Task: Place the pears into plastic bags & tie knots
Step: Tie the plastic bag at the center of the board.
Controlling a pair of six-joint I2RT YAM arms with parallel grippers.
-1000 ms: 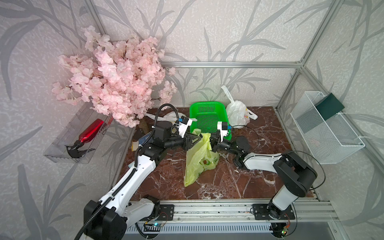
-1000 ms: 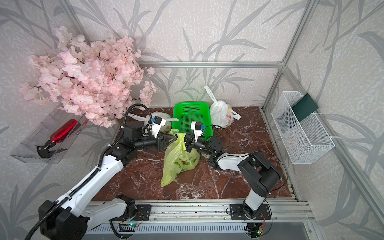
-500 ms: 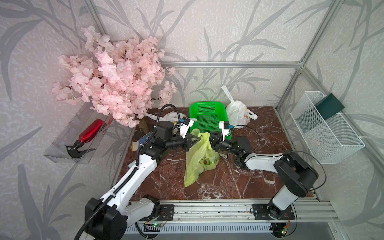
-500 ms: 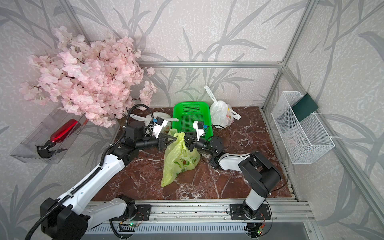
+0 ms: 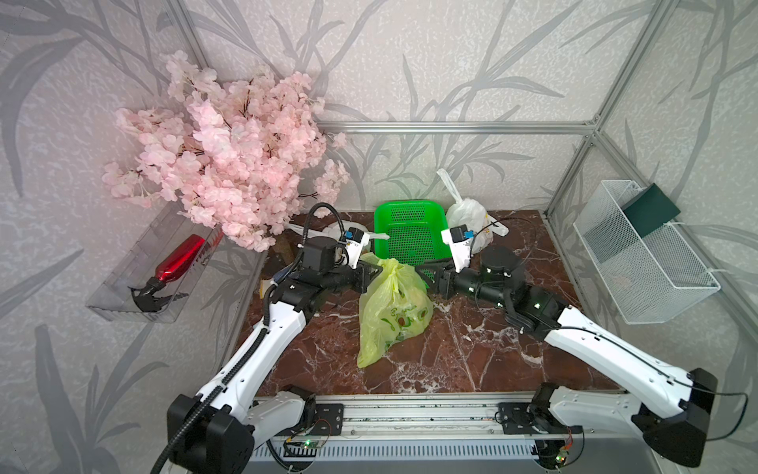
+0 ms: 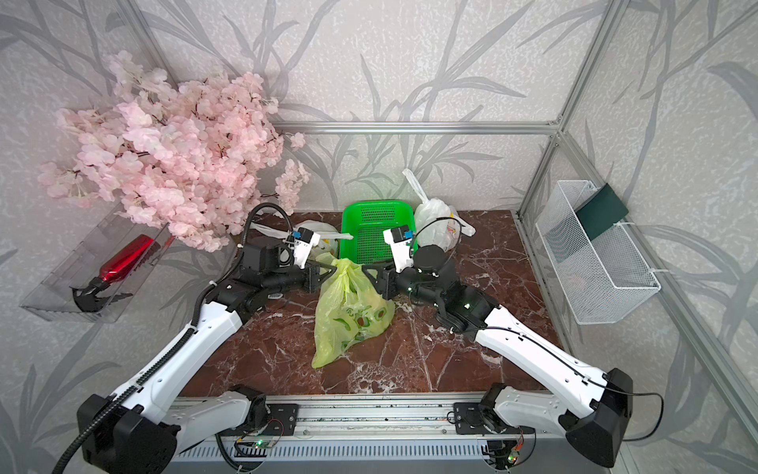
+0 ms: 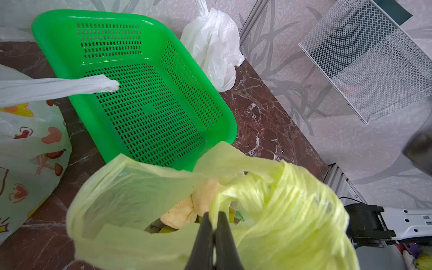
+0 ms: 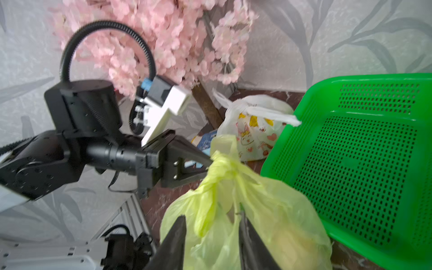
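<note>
Left jaws: clenched on a gathered handle of the yellow-green bag [image 5: 393,312]. In my left wrist view my two black fingers [image 7: 203,243] meet, with the thin plastic pinched between them.
Right jaws: released. In my right wrist view the fingers [image 8: 174,243] stand apart and a strand of the same bag hangs in the gap. I cannot tell whether it touches either finger.
Yellow-green bag: in the middle of the counter [image 5: 471,349], between my two arms and just on the near side of the green basket [image 5: 410,213]. Its top is held up at my left jaws. Its lower end slumps on the marble toward the near left, and there is green print on its side.
Bag mouth: partly open, with one handle twisted into a rope [image 8: 222,163]. I cannot tell whether it is knotted.
Pears: a cream-white one [image 7: 187,210] shows inside the mouth, and another shows as a pale lump through the film [image 8: 287,240].
Left white bag [image 6: 316,227]: on the far left of the counter, just beside the green basket and beyond my left wrist. It has a heart and rabbit print and a tied top [image 8: 247,108]. One strip end lies over the basket's left rim.
Right white bag [image 5: 465,213]: just beside the basket's far right corner, with its top closed and a strip standing up against the wall.
Surroundings: a pink blossom branch [image 5: 229,164] hangs over the far left corner, a red spray bottle [image 5: 180,258] lies on a clear shelf on the left wall, and a white wire basket [image 5: 640,266] is on the right wall.
</note>
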